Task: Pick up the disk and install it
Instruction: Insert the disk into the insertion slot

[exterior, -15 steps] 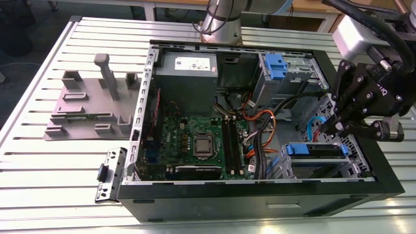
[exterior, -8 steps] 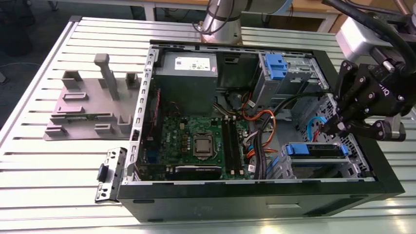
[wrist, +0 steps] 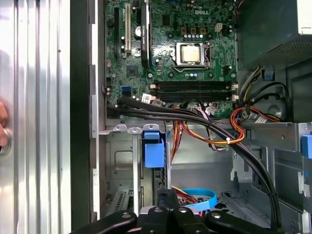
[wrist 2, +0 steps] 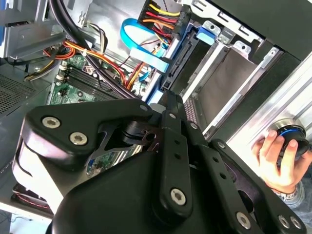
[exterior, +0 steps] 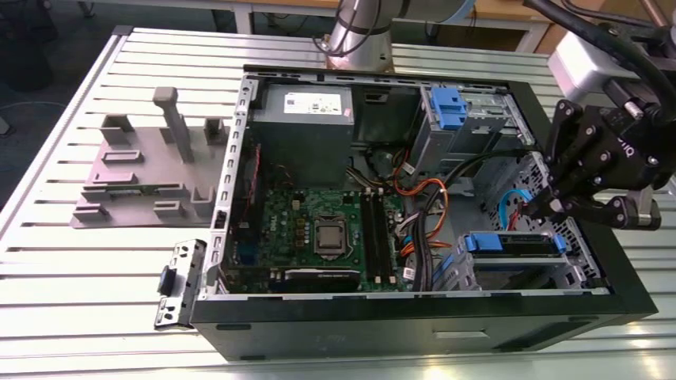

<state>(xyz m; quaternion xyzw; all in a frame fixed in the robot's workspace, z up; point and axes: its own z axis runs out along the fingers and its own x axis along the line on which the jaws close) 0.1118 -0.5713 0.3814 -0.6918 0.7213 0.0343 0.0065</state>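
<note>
The disk point(exterior: 512, 244), with its blue bracket, lies in the lower drive bay of the open computer case point(exterior: 423, 317), at the exterior view's right. In both wrist views it is seen edge-on in the bay, as a blue tab point(wrist: 152, 148) and a dark edge point(wrist 2: 178, 61) with a blue cable beside it. My gripper point(exterior: 541, 207) hangs just above the disk's end. Its black fingers point(wrist 2: 168, 105) are drawn together and shut, with nothing seen between them. The tips point(wrist: 168, 196) point at the disk's edge.
A grey plastic stand point(exterior: 148, 170) with upright posts sits on the slatted table at the exterior view's left. Inside the case are a motherboard point(exterior: 317, 229), a grey power supply point(exterior: 306, 111), a second blue bracket point(exterior: 449, 107) and orange cables point(exterior: 423, 206). A person's hand point(wrist 2: 278, 156) grips a round knob outside the case.
</note>
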